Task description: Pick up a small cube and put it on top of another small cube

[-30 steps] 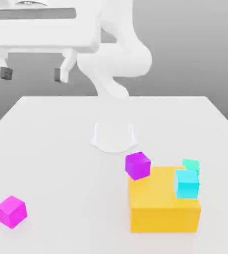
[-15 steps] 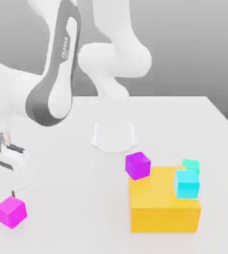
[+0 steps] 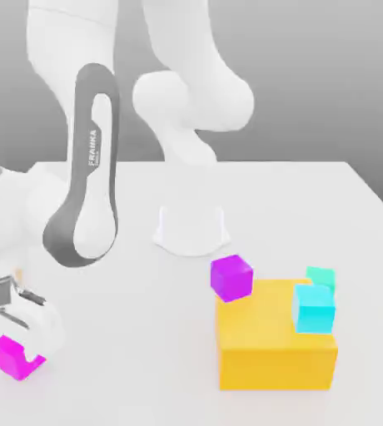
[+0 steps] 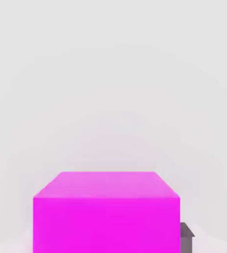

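Pink cube (image 3: 10, 358) is gripped by the gripper (image 3: 24, 345) on the table (image 3: 128, 349), at the exterior view's left. Farther right, a purple cube (image 3: 231, 276) is seen by an orange block (image 3: 276, 349).

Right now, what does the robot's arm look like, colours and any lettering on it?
The arm is glossy white with rounded joints. One link carries a dark grey oval panel with white FRANKA lettering. A dark grey fingertip shows in the hand view.
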{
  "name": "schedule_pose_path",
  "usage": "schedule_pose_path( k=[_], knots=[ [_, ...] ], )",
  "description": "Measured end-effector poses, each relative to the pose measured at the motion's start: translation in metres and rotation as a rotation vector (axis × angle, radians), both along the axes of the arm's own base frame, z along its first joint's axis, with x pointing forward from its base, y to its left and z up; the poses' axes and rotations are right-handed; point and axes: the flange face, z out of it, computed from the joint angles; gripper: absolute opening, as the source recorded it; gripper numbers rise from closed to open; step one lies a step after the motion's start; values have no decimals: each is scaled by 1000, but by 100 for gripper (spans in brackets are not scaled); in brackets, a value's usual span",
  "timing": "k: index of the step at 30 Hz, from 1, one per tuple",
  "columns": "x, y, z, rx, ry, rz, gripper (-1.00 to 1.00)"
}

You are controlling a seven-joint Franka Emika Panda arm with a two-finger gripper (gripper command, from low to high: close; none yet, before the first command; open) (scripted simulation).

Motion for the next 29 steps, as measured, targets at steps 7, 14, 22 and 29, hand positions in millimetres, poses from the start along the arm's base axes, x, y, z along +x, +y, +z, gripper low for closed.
schedule_pose_path(
  k=[7,14,22,29],
  knots=[
    [56,132,66,58,-30,46,-100],
    [58,309,122,75,-21,120,-100],
    [-2,447,146,5,-1,143,-100],
    [-6,453,101,0,-2,145,100]
  ],
)
